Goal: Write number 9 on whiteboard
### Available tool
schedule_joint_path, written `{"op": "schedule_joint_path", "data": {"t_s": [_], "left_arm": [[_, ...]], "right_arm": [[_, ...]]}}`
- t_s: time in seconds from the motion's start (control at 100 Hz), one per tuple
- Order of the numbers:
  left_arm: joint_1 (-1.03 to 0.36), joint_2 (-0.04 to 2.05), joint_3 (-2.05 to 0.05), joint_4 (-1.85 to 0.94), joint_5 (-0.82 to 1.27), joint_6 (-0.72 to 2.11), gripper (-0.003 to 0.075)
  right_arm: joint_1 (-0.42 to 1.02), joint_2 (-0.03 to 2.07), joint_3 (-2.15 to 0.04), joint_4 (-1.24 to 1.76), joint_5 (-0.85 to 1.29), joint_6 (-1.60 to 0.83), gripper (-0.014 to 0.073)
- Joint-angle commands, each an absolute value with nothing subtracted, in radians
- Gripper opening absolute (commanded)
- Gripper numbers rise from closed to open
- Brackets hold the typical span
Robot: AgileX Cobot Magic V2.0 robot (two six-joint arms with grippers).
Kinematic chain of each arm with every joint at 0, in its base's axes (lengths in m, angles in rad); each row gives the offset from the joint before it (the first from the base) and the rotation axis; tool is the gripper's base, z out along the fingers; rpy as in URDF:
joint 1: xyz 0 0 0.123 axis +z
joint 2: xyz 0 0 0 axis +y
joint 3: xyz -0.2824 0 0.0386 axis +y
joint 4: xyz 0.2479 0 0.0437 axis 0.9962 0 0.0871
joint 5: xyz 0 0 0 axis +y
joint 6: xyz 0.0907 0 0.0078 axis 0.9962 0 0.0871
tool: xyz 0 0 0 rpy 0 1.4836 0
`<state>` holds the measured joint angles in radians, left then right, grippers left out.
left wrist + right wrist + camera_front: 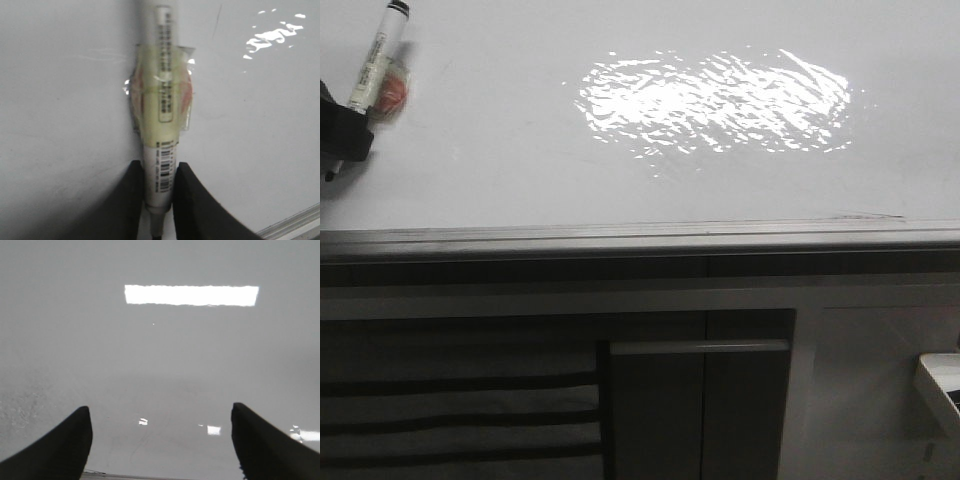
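Whiteboard [520,180] blank; left gripper [159,200] pinches marker [162,120] near far-left corner; right gripper [160,440] spread wide.

Whiteboard [520,190] lies bare ahead of the wide-open right gripper [160,440]; only the left gripper [159,200], clamping a taped marker [162,100], occupies its far-left corner.

I see a white board [520,150], a white barcoded marker [162,125] wrapped in yellowish tape, black fingers [60,445].
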<state>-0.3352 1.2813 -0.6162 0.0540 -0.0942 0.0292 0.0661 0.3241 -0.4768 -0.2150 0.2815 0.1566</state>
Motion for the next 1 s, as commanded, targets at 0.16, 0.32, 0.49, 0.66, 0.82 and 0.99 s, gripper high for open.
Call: {"op": "schedule_joint_path", "data": {"t_s": [0.16,0.32,0.49,0.66,0.82,0.99], "left_arm": [[-0.332,1.255,-0.647,0.052,-0.175,0.030,-0.0020],[-0.332,1.192,-0.662,0.052,-0.078,0.030,-0.0020],[-0.335,1.084,-0.780,0.052,0.335,0.064,-0.0020],[-0.335,1.039,-0.937,-0.078,0.761,0.302,-0.0020],[-0.335,1.039,-1.017,-0.322,1.030,0.622,-0.0020],[-0.341,1.051,-1.017,-0.468,1.086,0.761,-0.0020]], "right_arm": [[0.058,0.340,-0.509,-0.227,0.199,0.153,0.0511],[0.058,0.348,-0.577,-0.214,0.293,0.153,0.0511],[0.058,0.433,-0.732,-0.191,0.552,0.153,0.0511],[0.058,0.561,-0.851,-0.024,0.735,0.032,0.0511],[0.058,0.687,-0.914,0.255,0.863,-0.228,0.0511],[0.062,0.839,-1.002,0.514,1.003,-0.455,0.0511]]}}
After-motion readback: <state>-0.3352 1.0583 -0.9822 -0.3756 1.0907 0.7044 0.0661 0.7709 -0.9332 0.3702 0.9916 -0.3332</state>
